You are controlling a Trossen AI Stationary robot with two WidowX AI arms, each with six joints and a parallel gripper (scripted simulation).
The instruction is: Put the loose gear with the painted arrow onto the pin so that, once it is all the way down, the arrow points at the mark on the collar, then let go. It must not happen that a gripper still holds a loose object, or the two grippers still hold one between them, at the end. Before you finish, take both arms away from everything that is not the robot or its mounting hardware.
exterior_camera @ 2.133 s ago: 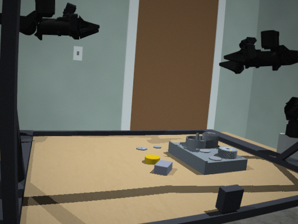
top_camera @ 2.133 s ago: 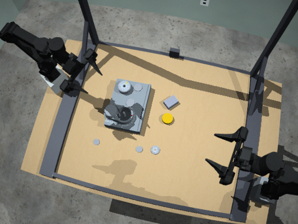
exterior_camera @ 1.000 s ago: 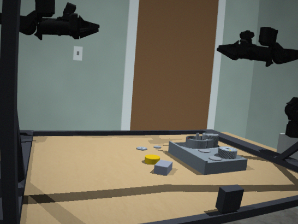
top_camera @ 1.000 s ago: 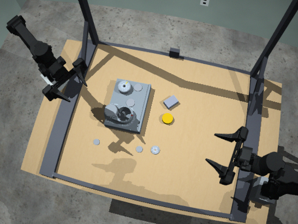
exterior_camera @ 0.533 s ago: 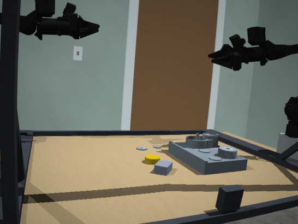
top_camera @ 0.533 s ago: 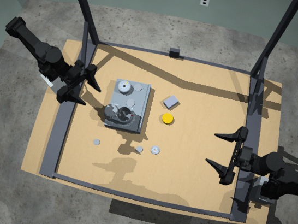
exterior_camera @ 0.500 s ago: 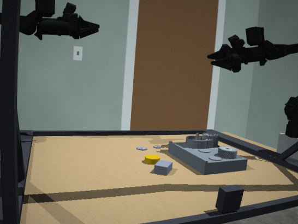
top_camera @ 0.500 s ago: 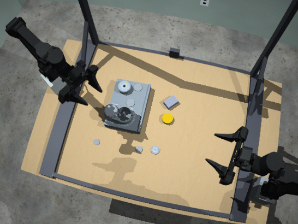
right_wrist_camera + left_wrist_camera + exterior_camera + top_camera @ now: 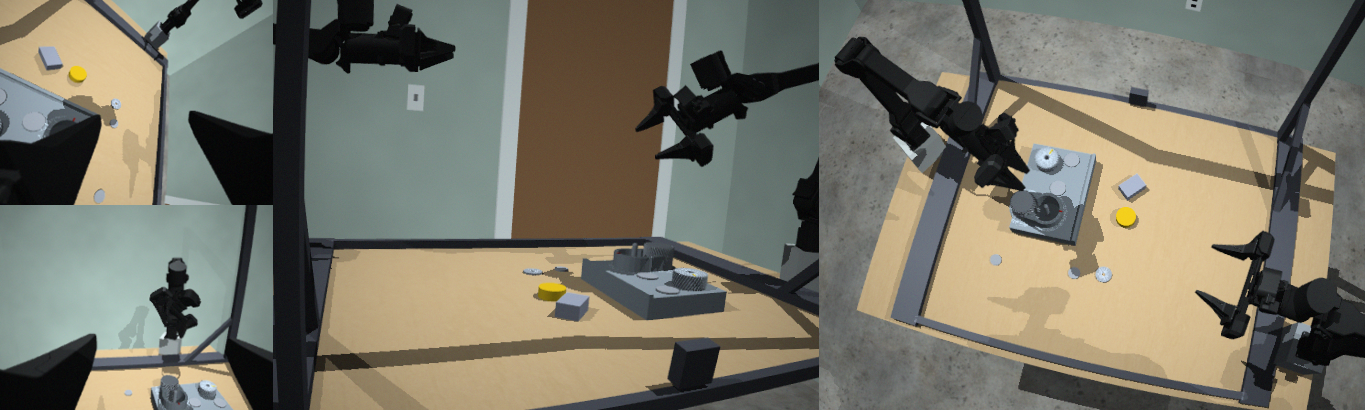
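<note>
The light grey gear with a yellow arrow (image 9: 1048, 161) sits on the far corner of the grey fixture block (image 9: 1053, 195); it also shows in the exterior view (image 9: 689, 278). At the block's near end stand the pin and its dark collar (image 9: 1050, 207), which has a red mark (image 9: 1061, 212), beside a dark gear. My right gripper (image 9: 1024, 178) (image 9: 648, 143) is open and empty, high above the block's left edge. My left gripper (image 9: 1206, 270) (image 9: 448, 50) is open and empty, high up near the opposite frame rail.
A yellow disc (image 9: 1126, 216) and a grey block (image 9: 1132, 186) lie on the table beside the fixture. A small light gear (image 9: 1103, 271) and two washers (image 9: 1074, 272) (image 9: 995, 259) lie toward the front. A dark frame rail rings the table, with a small black box (image 9: 1139, 96) on it.
</note>
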